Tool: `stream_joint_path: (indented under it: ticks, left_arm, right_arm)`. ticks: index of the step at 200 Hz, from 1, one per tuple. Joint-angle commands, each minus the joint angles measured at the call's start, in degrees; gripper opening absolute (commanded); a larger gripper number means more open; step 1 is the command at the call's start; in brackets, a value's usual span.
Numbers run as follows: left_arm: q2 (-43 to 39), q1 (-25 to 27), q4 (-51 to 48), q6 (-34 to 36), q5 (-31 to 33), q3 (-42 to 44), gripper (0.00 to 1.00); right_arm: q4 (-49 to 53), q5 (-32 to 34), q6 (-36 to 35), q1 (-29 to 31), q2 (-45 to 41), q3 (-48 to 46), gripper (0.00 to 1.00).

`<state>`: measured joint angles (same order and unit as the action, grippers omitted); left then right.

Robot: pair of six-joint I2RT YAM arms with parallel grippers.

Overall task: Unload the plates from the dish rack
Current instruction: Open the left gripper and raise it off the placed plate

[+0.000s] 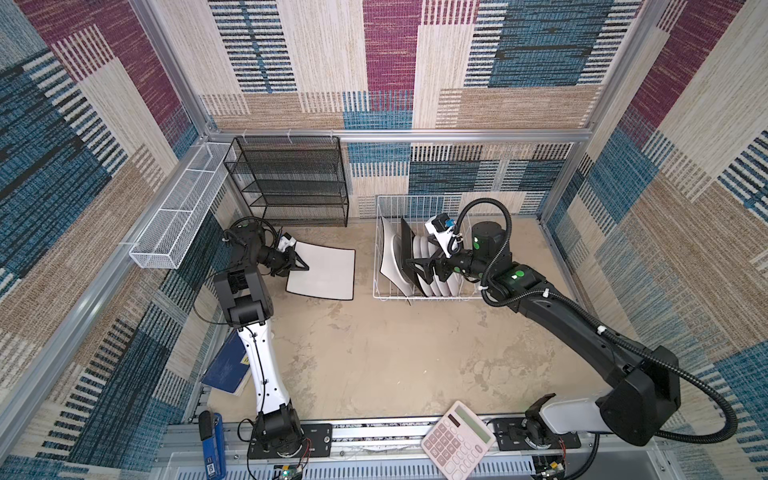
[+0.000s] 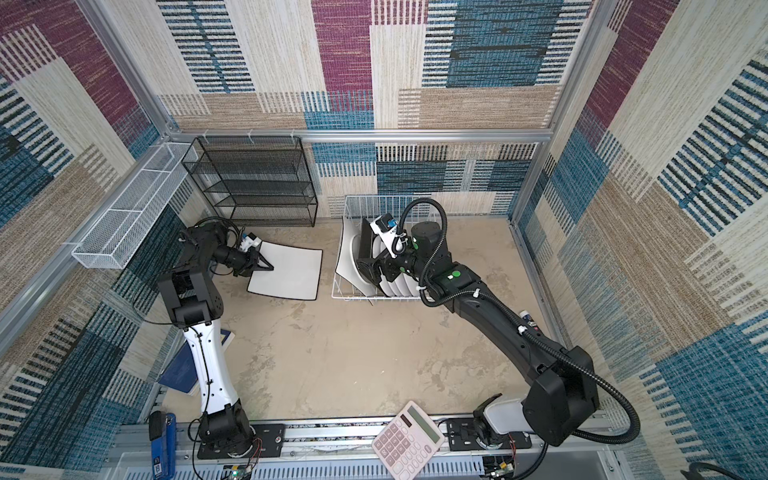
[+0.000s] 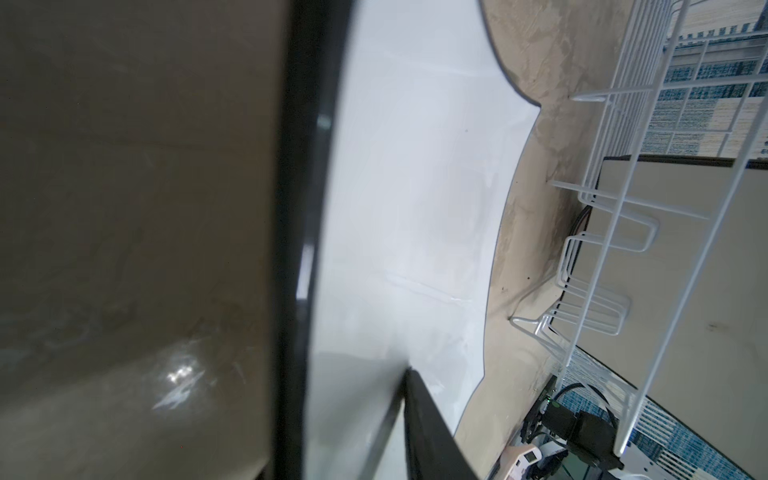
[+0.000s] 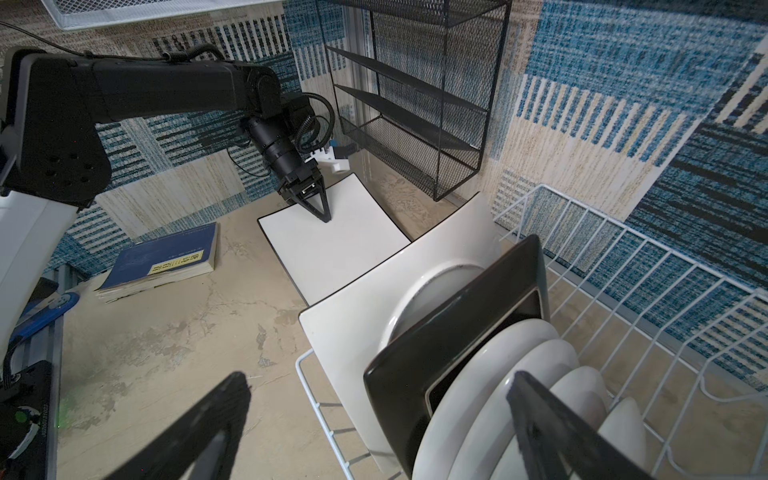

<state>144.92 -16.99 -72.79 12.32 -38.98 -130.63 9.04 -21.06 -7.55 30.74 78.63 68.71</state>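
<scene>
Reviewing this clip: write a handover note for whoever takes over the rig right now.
Left gripper: tips at the edge of the unloaded large white plate, whose left edge is still off the table; gripping or released, cannot tell.
Right gripper: open, poised over the dish rack, holding nothing.
Done: one plate out.
Left: seven stand in the rack: the racked large white plate, the black square plate and five round white plates.
</scene>
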Motion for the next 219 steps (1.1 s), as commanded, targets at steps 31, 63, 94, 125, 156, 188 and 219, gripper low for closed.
stream_joint_path:
  ticks: [31, 63, 94, 125, 156, 188, 219]
  left_arm:
    - [1.3, -0.4, -0.2, -0.7, 4.5, -1.5, 0.44]
    - [1.2, -0.5, -0.2, -1.3, 5.2, -1.7, 0.52]
    - [-0.4, -0.6, -0.2, -2.3, 5.2, -1.7, 0.55]
    - [-4.2, -0.6, -0.2, -3.6, 7.8, -1.1, 0.58]
    - [-9.6, -0.2, -0.2, -5.0, 3.9, 0.9, 0.6]
    - [-17.0, 2.3, 0.3, -6.1, 3.2, 3.3, 0.62]
    - [-24.0, 4.6, 1.1, -7.2, 1.4, 4.0, 0.63]
  right_arm:
    - [-2.1, 0.8, 0.4, 0.1, -1.8, -1.8, 0.99]
    - [-2.7, 1.1, 0.3, 0.1, -2.3, -1.7, 0.99]
    - [-2.4, 2.1, 0.2, 0.0, -2.3, -1.6, 0.99]
    - [-1.8, 5.0, -0.2, 0.1, -2.4, -1.6, 0.99]
    - [-2.7, 6.7, 0.3, 0.0, -2.9, -1.8, 0.99]
    - [-2.3, 7.1, 0.8, 0.0, -2.6, -0.6, 0.99]
    - [-2.5, 8.2, 1.0, 0.0, -2.3, 0.4, 0.99]
